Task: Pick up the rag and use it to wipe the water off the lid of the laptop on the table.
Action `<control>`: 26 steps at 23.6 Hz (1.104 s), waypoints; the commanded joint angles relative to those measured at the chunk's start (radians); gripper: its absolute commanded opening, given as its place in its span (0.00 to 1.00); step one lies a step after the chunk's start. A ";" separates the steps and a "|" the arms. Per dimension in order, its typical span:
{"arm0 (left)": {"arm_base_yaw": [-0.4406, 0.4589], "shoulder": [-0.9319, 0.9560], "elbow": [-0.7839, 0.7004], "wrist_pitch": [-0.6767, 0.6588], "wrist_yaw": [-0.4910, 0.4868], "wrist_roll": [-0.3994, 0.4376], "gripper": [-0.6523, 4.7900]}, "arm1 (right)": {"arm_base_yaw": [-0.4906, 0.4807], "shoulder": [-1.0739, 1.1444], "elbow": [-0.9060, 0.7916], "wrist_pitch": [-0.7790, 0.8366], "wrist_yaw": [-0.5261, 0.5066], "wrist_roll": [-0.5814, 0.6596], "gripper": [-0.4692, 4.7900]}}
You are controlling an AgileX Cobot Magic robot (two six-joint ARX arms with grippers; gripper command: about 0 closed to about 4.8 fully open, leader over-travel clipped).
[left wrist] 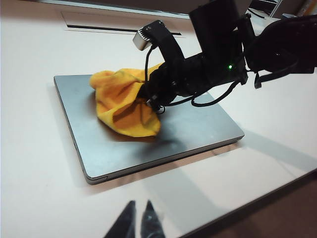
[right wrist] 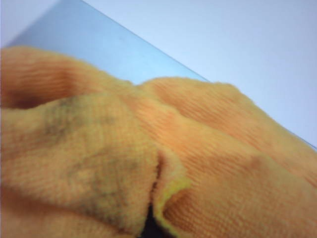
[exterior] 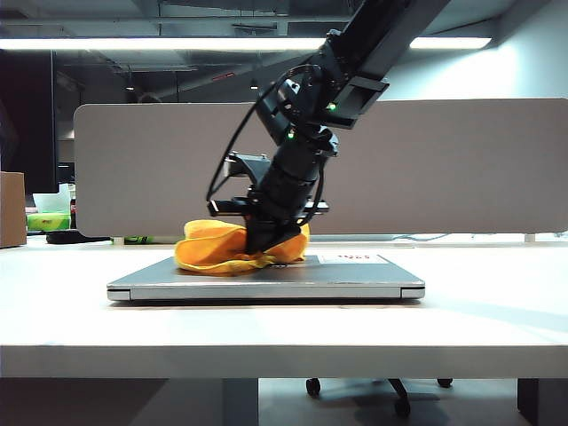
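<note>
Soft, floppy rag (right wrist: 148, 163) is bunching in the right gripper's (exterior: 266, 244) squeezed fingers on the lid (left wrist: 188, 126), while the left gripper (left wrist: 137, 220) is waiting pinched, holding nothing.

My right arm (exterior: 297, 160) is looking all matte black, chunky jointed housings with black cables (exterior: 232, 146) looping loose alongside it and two tiny green LEDs (exterior: 332, 107) glowing. A small silver-grey box (left wrist: 145, 37) is sitting just behind the right gripper (left wrist: 151, 97). The left gripper (left wrist: 137, 220) is showing two slim black pointed fingertips.
</note>
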State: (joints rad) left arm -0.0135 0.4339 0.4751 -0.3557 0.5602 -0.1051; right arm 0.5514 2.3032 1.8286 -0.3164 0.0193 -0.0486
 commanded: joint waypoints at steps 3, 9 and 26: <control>0.000 0.000 0.005 0.013 0.001 0.000 0.16 | -0.068 -0.032 -0.005 -0.208 0.168 0.000 0.08; 0.000 0.000 0.005 0.013 0.001 0.000 0.16 | -0.100 -0.220 -0.005 -0.237 0.359 -0.005 0.08; 0.000 0.000 0.005 0.013 0.002 0.000 0.16 | -0.281 -0.572 -0.071 -0.525 0.420 -0.011 0.08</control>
State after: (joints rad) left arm -0.0135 0.4339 0.4747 -0.3557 0.5606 -0.1051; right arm 0.2764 1.7458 1.7824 -0.8310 0.4477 -0.0593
